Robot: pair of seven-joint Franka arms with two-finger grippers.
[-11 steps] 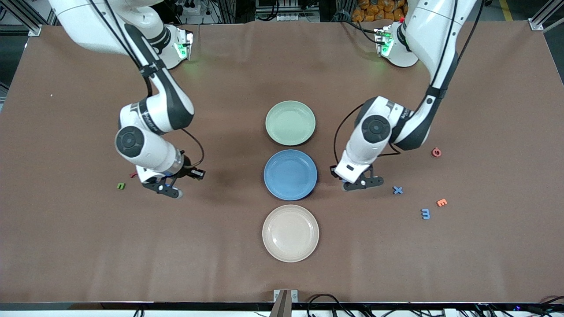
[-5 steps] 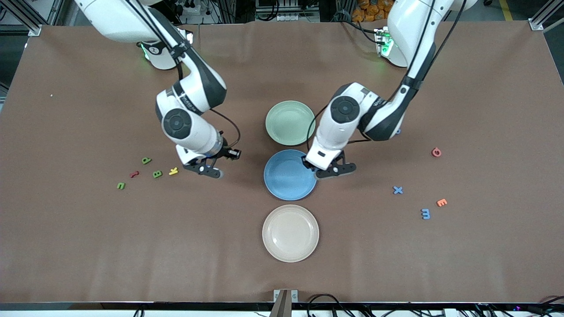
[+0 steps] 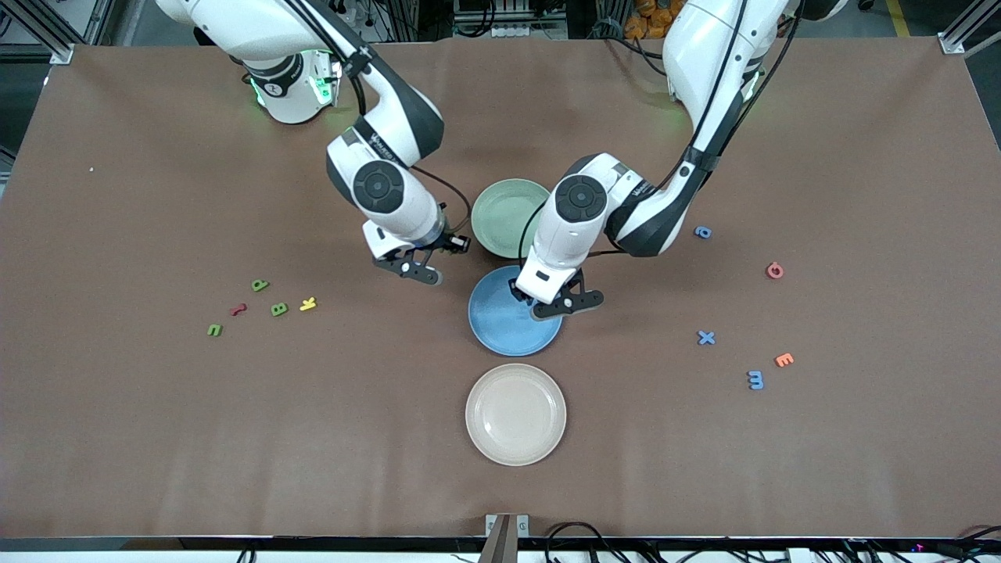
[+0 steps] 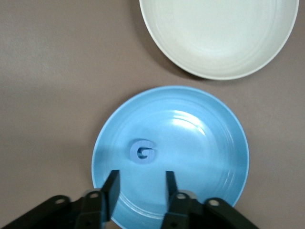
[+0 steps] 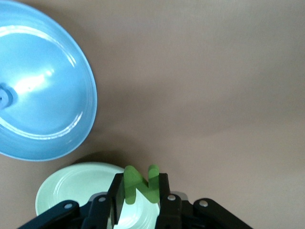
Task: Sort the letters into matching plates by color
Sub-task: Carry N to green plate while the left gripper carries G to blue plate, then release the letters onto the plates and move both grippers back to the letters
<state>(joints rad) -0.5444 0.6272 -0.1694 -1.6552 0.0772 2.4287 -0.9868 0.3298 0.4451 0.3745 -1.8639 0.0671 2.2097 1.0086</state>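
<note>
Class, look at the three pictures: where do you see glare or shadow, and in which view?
Left wrist view: a pale glare streak on the blue plate beside the blue G. Right wrist view: bright glare on that plate; a dark shadow edges the green plate. Front view: soft arm shadows on the table.

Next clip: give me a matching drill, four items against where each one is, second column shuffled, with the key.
1. blue letter G
2. green letter N
3. beige plate
4. left hand

a. gripped in the right hand
b. lying in the blue plate
c. open, over the blue plate
d. nearest the front camera of the three plates

Pairs: 1-b, 2-a, 3-d, 4-c
</note>
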